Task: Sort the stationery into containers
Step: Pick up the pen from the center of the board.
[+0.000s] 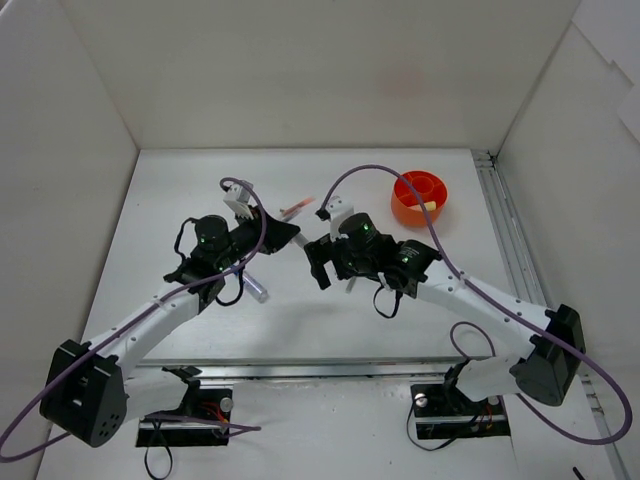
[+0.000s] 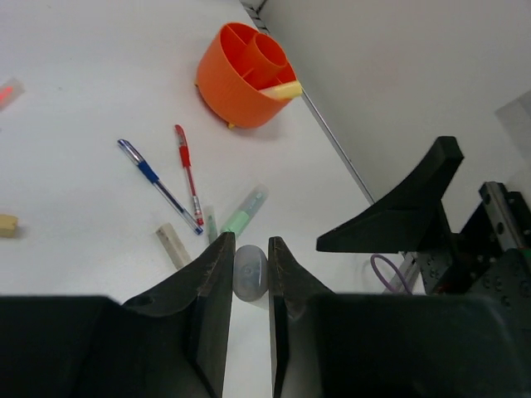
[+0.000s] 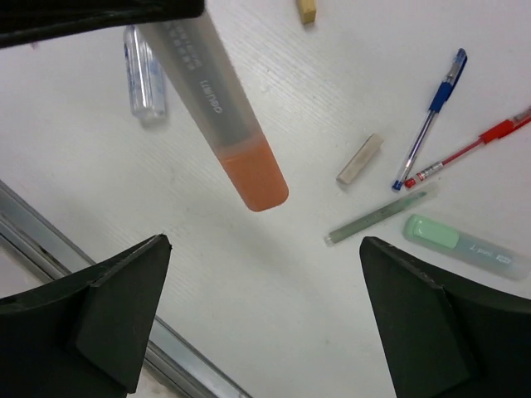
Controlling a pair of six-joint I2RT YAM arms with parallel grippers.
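Observation:
My left gripper point(image 2: 250, 249) is shut on an orange highlighter point(image 3: 220, 108), held off the table; its butt end point(image 2: 250, 274) shows between the fingers. In the right wrist view its orange cap point(image 3: 255, 174) hangs above and ahead of my right gripper point(image 3: 264, 249), which is open and holds nothing. The two grippers face each other mid-table, left point(image 1: 290, 235) and right point(image 1: 318, 265). The orange pot point(image 1: 420, 198) stands at the back right with a yellow highlighter point(image 2: 280, 89) in it. A blue pen point(image 2: 158, 184), red pen point(image 2: 187, 172) and green highlighter point(image 2: 242, 217) lie on the table.
A beige stub point(image 3: 359, 159), a slim green tube point(image 3: 382, 214) and a clear tube point(image 3: 145, 75) also lie loose. Another beige stub point(image 3: 307, 10) lies farther off. An orange item point(image 1: 293, 209) lies behind the grippers. A metal rail point(image 3: 191, 365) runs along the near edge.

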